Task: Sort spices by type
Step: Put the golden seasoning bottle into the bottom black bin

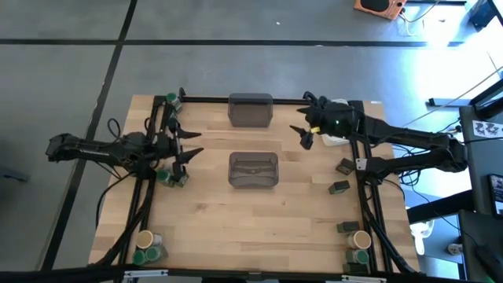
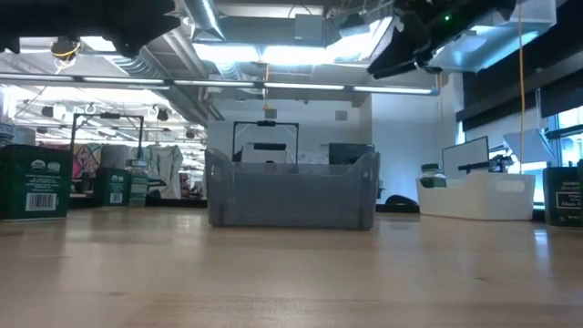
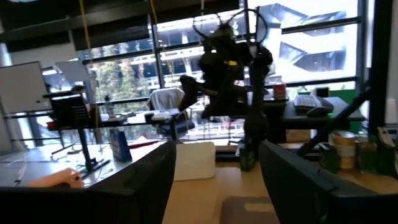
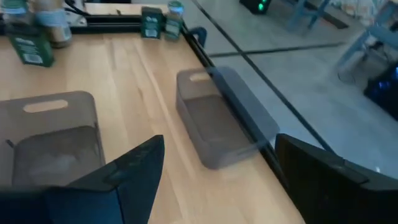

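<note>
While both the left claw (image 1: 191,151) and right claw (image 1: 299,134) gape empty, green-lidded jars (image 1: 149,254), cream-lidded jars (image 1: 361,239) and dark tins (image 1: 339,186) dot the surface (image 1: 251,220).

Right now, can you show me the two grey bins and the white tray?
middle grey bin (image 1: 253,170), high view, its floor.
far grey bin (image 1: 250,109), high view, its inside.
white tray (image 2: 475,197), low view, its front wall.

Bright ceiling lights (image 2: 273,55) glare overhead; the right wrist view looks somewhat motion-blurred.
</note>
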`<state>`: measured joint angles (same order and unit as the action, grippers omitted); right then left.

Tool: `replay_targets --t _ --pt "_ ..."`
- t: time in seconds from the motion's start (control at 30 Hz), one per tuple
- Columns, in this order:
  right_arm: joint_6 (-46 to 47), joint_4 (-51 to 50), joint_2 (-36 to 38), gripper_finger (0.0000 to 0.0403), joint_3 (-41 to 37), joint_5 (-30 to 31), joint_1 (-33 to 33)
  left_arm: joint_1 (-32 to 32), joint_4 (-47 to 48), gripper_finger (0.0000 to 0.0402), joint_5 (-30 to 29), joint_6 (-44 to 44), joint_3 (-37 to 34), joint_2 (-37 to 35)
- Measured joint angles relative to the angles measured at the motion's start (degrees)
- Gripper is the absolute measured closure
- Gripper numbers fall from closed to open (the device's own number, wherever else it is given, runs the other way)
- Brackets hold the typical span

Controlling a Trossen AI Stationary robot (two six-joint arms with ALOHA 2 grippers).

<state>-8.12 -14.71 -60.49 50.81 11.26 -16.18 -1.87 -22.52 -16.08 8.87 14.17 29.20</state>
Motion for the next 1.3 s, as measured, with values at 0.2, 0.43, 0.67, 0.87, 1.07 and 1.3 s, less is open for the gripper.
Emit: replay_targets --t 0.2,0.43,0.67,0.87,1.07,1.3 --pt "-3.14 2.64 1.14 0.0097 0.03 0.07 0.93 0.0 2.35 0.0178 -3.22 1.69 2.46 1.24" --pt "-7.35 5.86 1.25 0.0097 0.05 1.16 0.79 0.0 22.01 0.0178 -11.76 -2.01 11.25 0.4" --pt "-7.78 5.7 1.07 0.0097 0.07 1.46 0.8 -0.02 31.21 0.0178 -12.18 -7.46 13.59 -4.03" --pt "-6.94 5.65 0.3 0.0097 0.07 0.71 0.8 -0.02 30.65 0.0178 -12.03 -4.22 9.71 -13.88" --pt "-5.35 5.72 -2.24 0.0097 0.07 0.56 0.8 0.0 33.42 0.0178 -12.51 -7.26 7.01 -24.06" --pt "-5.17 7.1 -5.64 0.0097 0.07 0.57 0.8 0.02 42.88 0.0178 -17.55 -16.92 7.18 -26.36"
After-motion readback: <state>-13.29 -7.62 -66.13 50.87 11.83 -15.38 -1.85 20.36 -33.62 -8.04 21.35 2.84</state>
